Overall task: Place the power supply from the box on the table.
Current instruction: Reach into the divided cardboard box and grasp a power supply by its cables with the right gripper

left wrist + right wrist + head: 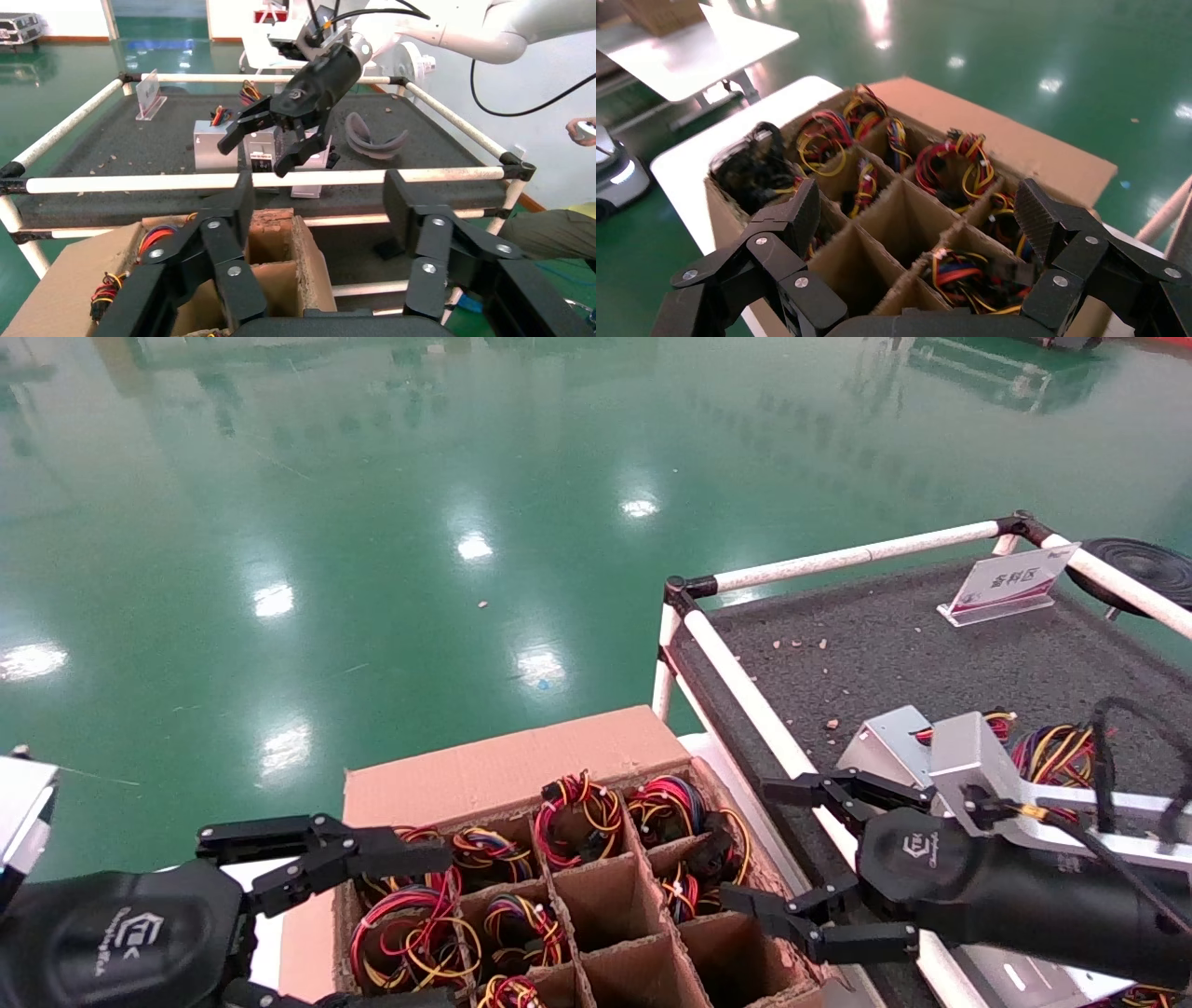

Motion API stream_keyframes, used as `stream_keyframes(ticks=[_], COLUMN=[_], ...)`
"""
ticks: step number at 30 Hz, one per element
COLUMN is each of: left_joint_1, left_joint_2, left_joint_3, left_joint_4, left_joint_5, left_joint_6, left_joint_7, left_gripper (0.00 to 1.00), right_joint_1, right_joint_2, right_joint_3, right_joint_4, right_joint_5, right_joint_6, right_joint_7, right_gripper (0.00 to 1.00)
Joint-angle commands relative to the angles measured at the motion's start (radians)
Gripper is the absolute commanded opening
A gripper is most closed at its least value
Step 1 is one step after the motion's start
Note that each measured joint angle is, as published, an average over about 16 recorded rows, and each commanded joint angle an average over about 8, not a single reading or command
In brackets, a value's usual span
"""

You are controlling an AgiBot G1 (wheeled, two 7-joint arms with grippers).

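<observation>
The box (521,761) stands low in the head view, its cardboard grid holding several power supplies that show only as looped red and yellow wire bundles (577,812) (961,274). Some cells (610,896) are bare. My right gripper (748,845) (919,210) hangs open over the table beside the box, holding nothing. My left gripper (452,929) (320,200) is open over the box's left side. On the table (931,654) three silver power supplies (889,747) (214,144) stand near the white rail. The left wrist view shows the right gripper (253,158) farther off.
A white pipe rail (745,696) runs between box and table. A tilted sign (1010,581) stands at the table's far end, a black round disc (1136,565) beyond it. A grey curved piece (376,137) lies on the table. Green floor surrounds the box.
</observation>
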Motion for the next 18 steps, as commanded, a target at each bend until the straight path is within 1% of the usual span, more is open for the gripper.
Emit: stream_keyframes(ticks=[1, 10, 18], left_joint_1=[0.000, 0.000, 0.000], left_joint_2=[0.000, 0.000, 0.000], left_joint_3=[0.000, 0.000, 0.000], left_joint_4=[0.000, 0.000, 0.000], left_joint_5=[0.000, 0.000, 0.000], left_joint_6=[0.000, 0.000, 0.000], left_joint_7=[0.000, 0.000, 0.000], left_gripper=[1.00, 1.00, 1.00], right_joint_1=[0.020, 0.084, 0.119], right_joint_2=[-0.009, -0.078, -0.157], right_joint_3=[-0.015, -0.069, -0.100], right_joint_4=[-0.012, -0.099, -0.186], right_joint_5=[-0.030, -0.128, -0.186], right_joint_6=[0.003, 0.037, 0.087], right_joint_7=[0.006, 0.030, 0.015], right_gripper=[1.00, 1.00, 1.00])
